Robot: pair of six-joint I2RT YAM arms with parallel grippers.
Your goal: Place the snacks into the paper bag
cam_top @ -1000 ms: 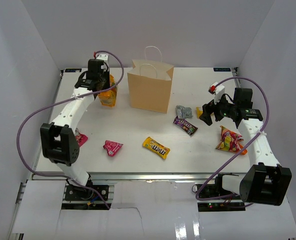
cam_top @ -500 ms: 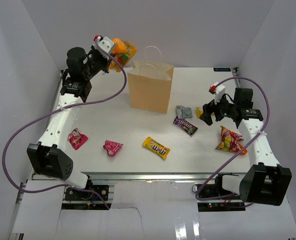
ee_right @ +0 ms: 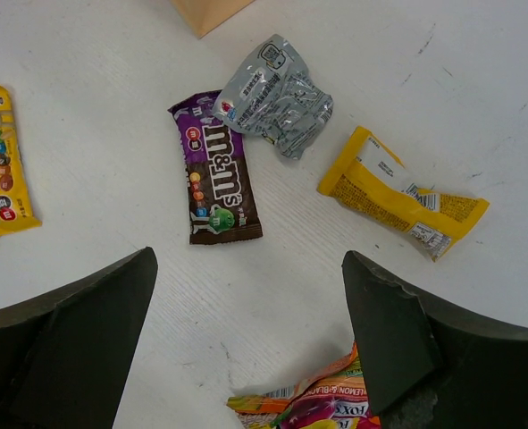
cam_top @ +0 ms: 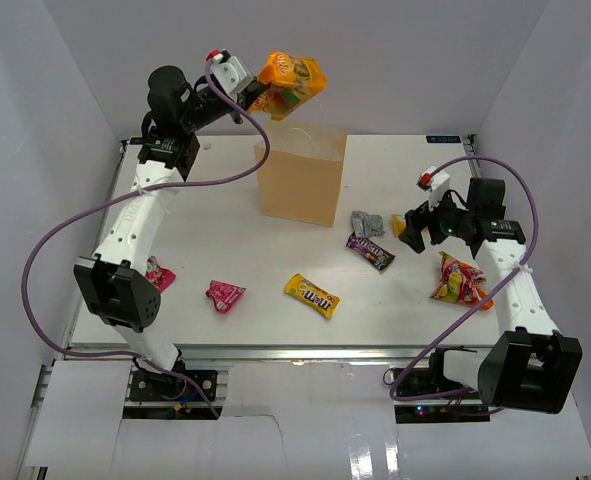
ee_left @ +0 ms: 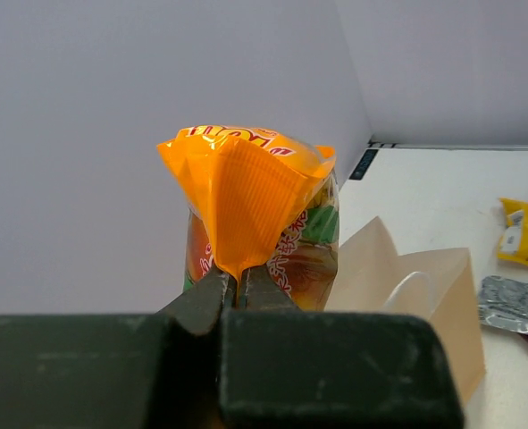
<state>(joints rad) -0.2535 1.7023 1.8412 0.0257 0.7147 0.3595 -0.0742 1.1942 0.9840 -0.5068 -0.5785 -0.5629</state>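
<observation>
**Left gripper [cam_top: 258,97] lifts an orange packet above the bag**

Left gripper [ee_left: 238,284], raised high off the table, is pinched tight on the crimped edge of the orange snack packet [ee_left: 250,197], which stands up beyond the fingertips. Below the gripper we see the tan paper bag [cam_top: 300,185] upright on the white table [cam_top: 225,230], its top beneath the packet.

Right gripper [cam_top: 415,228] hovers low with its fingers spread wide and nothing between them. Just ahead of it lie a silver packet [ee_right: 272,96], a purple-brown M&M's packet [ee_right: 217,183] touching the silver one, and a yellow packet [ee_right: 402,192] off to one side. A multicoloured packet [ee_right: 308,407] lies right under the wrist camera. Farther out we find a yellow M&M's packet [cam_top: 311,293] and two pink packets [cam_top: 225,294] [cam_top: 155,272].

Faint grey scuffs mark the table top. Plain pale walls [cam_top: 395,60] close it in on three sides.
</observation>
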